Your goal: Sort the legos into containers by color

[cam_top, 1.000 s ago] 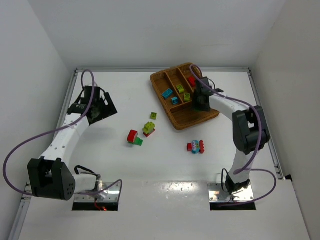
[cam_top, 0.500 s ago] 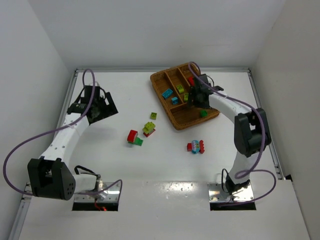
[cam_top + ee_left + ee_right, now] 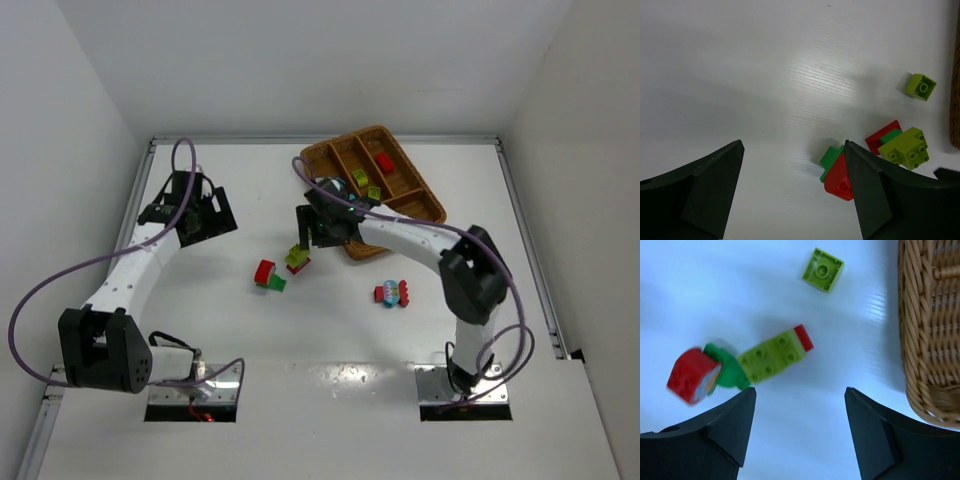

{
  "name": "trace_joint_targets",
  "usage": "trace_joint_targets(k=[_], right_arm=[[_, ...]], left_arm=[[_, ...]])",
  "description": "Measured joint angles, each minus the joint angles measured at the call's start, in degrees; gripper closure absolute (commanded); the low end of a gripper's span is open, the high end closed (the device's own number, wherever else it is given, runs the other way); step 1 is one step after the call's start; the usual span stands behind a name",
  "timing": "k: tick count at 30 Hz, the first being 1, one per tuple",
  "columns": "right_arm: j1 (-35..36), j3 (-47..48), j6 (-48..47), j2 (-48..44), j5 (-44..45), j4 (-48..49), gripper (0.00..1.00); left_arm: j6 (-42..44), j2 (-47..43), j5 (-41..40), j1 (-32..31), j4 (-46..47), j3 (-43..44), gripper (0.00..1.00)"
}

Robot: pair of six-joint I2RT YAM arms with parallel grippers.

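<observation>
The brown wicker tray (image 3: 425,200) sits at the back right and holds a red lego (image 3: 384,162) and yellow-green legos (image 3: 360,177). Loose on the table are a red and dark green clump (image 3: 267,274), a yellow-green and red clump (image 3: 297,259) and a red and cyan clump (image 3: 392,293). My right gripper (image 3: 308,235) is open and empty, hovering just right of the yellow-green clump (image 3: 775,356); a single yellow-green lego (image 3: 822,269) lies beyond it. My left gripper (image 3: 205,215) is open and empty, far left of the clumps. Its view shows the red and green clump (image 3: 840,175).
The tray's woven rim (image 3: 932,330) is close on the right of my right gripper (image 3: 799,435). My right arm lies across the tray's near-left part and hides some of its compartments. White walls close in the table on three sides.
My right gripper has swung left from over the tray to above the loose legos in the middle of the table. A dark green lego appeared in the tray midway. The left arm barely moved.
</observation>
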Motion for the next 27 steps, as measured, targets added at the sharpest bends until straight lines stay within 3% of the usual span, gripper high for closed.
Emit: trace_joint_targets(k=[7, 13, 21, 25, 27], right_arm=[[-1.6, 16.2, 5.5, 17.1, 1.3, -2.2, 0.30], [-1.9, 26.2, 8.8, 26.3, 4.7, -6.3, 0.32], [-1.9, 32.3, 10.4, 32.9, 8.4, -9.8, 0.48], [-2.1, 33.4, 10.5, 33.3, 9.6, -10.3, 0.65], [-2.3, 33.8, 10.3, 33.4, 9.8, -10.4, 0.68]], left_arm=[[0.0, 0.2, -0.1, -0.1, 0.0, 0.0, 0.13], [0.1, 0.3, -0.4, -0.1, 0.0, 0.0, 0.13], [0.5, 2.0, -0.8, -0.1, 0.0, 0.0, 0.13], [0.5, 2.4, -0.9, -0.1, 0.0, 0.0, 0.13], [0.5, 2.5, -0.9, -0.1, 0.0, 0.0, 0.13]])
